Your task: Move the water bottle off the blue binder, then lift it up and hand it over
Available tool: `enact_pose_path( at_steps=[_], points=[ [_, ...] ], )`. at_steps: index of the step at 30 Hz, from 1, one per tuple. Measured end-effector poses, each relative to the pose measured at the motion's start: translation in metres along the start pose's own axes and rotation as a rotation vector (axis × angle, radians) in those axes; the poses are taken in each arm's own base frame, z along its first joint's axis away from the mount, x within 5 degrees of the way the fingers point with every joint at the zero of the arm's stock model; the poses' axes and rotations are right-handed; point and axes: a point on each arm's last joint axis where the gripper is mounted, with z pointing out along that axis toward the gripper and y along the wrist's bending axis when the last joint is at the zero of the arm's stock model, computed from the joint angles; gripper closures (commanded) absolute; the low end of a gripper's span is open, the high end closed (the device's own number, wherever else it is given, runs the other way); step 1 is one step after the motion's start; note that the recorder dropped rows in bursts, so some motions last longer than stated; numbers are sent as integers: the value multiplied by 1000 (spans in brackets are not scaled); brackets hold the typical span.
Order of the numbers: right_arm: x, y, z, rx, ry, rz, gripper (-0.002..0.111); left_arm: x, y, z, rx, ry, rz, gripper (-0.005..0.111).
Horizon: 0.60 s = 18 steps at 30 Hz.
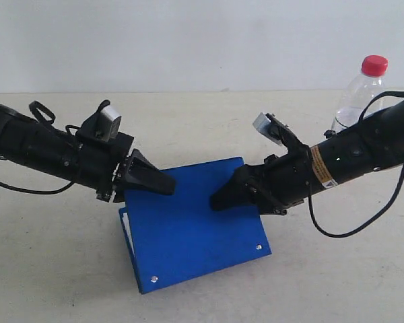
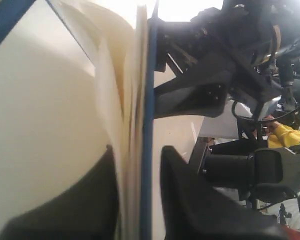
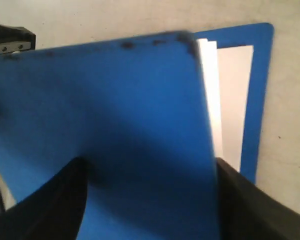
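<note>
Pinching the binder point(image 1: 188, 235) by its upper-left edge, cover and pages, the left tool point(image 1: 167, 186) sits narrow; the right tool point(image 1: 217, 200) gapes wide astride that stiff, probably slick cover.

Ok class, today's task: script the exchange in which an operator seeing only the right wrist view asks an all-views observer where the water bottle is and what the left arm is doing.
Operator: Where's the small clear plastic water bottle with the red cap? It isn't in my view.
Observer: It stands upright beyond the right arm, off the flat bright-blue hard-cover binder.
Operator: And the left arm?
Observer: The left end effector is closed on the binder's edge, with its fingers on either side of it.
</note>
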Motion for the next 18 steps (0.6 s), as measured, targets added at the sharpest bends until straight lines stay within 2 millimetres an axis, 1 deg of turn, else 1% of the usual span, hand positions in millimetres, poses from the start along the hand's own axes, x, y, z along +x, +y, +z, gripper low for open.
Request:
enact_pose_path(
  at_steps=[2, 6, 9, 11, 14, 16, 18],
  points=[
    [1, 1, 0, -6, 8, -16, 58, 1, 2, -1, -24, 16, 42, 102],
    [-1, 4, -2, -10, 4, -58, 44, 2, 4, -2, -33, 28, 70, 102],
    [-10, 14, -20, -12, -51, -108, 42, 2, 4, -5, -19, 15, 67, 102],
    [-18, 23, -36, -18, -99, -133, 42, 1, 5, -9, -15, 2, 62, 102],
    [-23, 41, -59, -54, -146, -183, 42, -1, 6, -13, -8, -15, 56, 102],
    [-23, 57, -67, -108, -153, -209, 42, -2, 7, -14, -9, -34, 49, 102],
    [-21, 69, -69, -164, -135, -213, 42, -5, 6, -14, 3, -62, 36, 102]
  ],
)
